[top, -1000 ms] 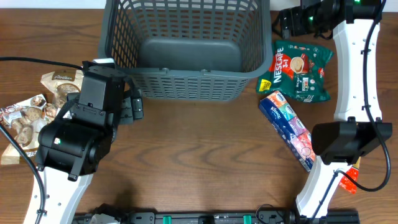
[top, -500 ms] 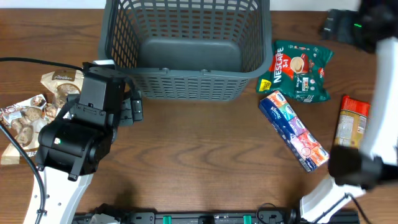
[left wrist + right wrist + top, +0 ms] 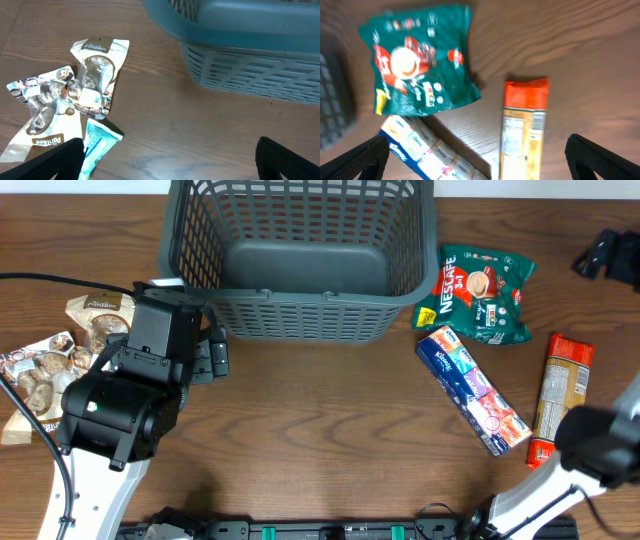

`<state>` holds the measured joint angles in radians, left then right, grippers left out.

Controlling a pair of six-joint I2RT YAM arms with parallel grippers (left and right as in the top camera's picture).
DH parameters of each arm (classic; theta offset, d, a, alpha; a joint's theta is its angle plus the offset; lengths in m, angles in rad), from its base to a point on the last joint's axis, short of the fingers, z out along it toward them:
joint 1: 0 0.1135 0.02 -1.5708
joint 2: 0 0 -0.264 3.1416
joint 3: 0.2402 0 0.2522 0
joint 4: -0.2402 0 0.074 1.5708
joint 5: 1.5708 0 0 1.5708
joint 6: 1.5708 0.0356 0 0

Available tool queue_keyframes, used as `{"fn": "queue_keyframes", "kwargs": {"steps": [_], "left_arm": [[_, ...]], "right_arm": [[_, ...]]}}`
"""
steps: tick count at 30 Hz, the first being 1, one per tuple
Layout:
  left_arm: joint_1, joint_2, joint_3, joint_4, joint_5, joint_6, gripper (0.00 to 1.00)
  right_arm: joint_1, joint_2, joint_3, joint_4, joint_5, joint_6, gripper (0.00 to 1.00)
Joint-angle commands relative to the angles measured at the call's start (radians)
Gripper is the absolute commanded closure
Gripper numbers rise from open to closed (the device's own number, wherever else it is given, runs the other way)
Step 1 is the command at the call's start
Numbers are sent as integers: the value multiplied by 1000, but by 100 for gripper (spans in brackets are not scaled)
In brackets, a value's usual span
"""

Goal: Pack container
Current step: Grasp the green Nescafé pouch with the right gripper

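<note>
The container (image 3: 300,315) is a big dark grey lattice basket at the back middle, and nothing shows inside it. Its wall shows in the left wrist view (image 3: 250,70). My left gripper (image 3: 212,355) is open and empty by the basket's front left corner, over bare wood (image 3: 170,165). My right gripper (image 3: 605,255) is open and empty, high at the far right (image 3: 480,165). Below it lie a green Nescafe packet (image 3: 420,62), a blue tissue pack (image 3: 425,155) and an orange packet (image 3: 525,130).
On the right of the table lie the Nescafe packet (image 3: 480,292), the tissue pack (image 3: 472,388) and the orange packet (image 3: 560,395). On the left lie two mushroom snack packets (image 3: 95,320) (image 3: 35,375) and a teal sachet (image 3: 100,142).
My right arm has swung from beside the basket's back right corner out to the far right, uncovering the orange packet. The left arm has not moved.
</note>
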<state>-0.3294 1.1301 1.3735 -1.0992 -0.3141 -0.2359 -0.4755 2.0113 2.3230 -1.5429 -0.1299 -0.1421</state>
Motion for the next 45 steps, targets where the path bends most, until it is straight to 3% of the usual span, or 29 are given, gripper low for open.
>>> {"fn": "queue_keyframes", "kwargs": {"steps": [1,10,20,35,36,38,42,45], "left_arm": [[-1,-1,13,-4,-13,-8,1],[-1,-1,13,-3,-13,-9,1],[-2,-1,13,-3,-13,-9,1],[-2,-1,13,-3,-12,-10,1],[-2,-1,13,-3,-12,-9,1],[-2,-1,13,-3,-12,-9,1],[-2,-1,13,-3,-12,-9,1],[-2,-1,13,-3,-12,-9,1]], "right_arm": [[-10,71,-53,16,-125,-161,1],[8,184,-301,285,-243,-184,1],[97,200,-584,645,-245,-119,1],[155,200,-766,897,-197,0,6],[156,200,-782,912,-192,1,9],[156,200,-803,932,-192,5,29],[156,200,-836,954,-192,7,88],[156,200,-842,954,-192,8,99]]}}
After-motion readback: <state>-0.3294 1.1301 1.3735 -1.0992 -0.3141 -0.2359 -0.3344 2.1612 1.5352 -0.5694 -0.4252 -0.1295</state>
